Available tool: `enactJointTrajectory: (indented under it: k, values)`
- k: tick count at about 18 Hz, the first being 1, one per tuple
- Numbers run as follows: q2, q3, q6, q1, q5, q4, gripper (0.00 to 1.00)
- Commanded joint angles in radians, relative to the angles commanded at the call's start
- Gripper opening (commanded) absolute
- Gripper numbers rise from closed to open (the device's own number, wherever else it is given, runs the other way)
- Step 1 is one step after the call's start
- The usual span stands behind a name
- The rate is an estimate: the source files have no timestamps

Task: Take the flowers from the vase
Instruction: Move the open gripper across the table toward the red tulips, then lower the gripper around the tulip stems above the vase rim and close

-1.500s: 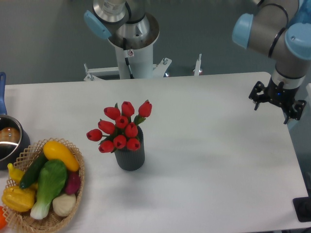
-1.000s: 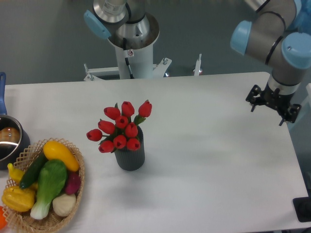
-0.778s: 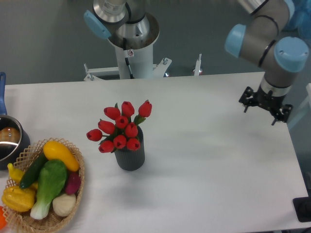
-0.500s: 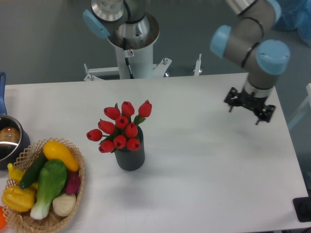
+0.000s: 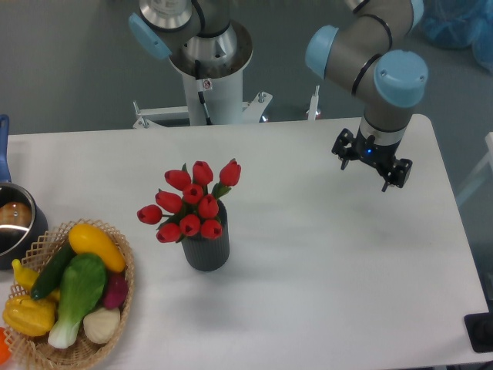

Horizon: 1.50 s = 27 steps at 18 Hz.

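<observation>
Count of items on the white table [image 5: 323,254]

One vase [image 5: 206,248], dark grey and ribbed, holding one bunch of flowers [image 5: 190,202]; ten red tulip buds countable, some overlapping. One wicker basket [image 5: 123,293] at lower left, with about six vegetables showing: one long yellow squash [image 5: 97,247], one dark green cucumber [image 5: 51,272], one pale green leafy vegetable [image 5: 77,297], one purple-red piece [image 5: 116,291], one whitish bulb [image 5: 102,324], one yellow pepper [image 5: 28,314] at the left edge. One orange item at the bottom-left corner, cut off, kind unclear. One metal pot [image 5: 15,223] with one blue handle at the left edge. Two robot arms, one with a two-finger gripper [image 5: 372,162].
</observation>
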<state>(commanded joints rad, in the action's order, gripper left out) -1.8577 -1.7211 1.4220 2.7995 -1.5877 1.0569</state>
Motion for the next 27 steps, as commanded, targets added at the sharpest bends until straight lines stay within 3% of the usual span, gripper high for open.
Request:
enactJointTrajectory:
  k: [6, 13, 18, 20, 27]
  values:
    - [0.002, 0.029, -0.012, -0.017, 0.053, -0.012, 1.0]
    - [0.057, -0.023, -0.071, -0.009, 0.47, -0.014, 1.0]
    - [0.091, -0.077, -0.08, -0.034, 0.695, -0.017, 1.0]
    - [0.113, -0.081, -0.075, -0.052, 0.696, -0.012, 1.0]
    - [0.161, -0.199, -0.038, -0.106, 0.706, -0.009, 1.0]
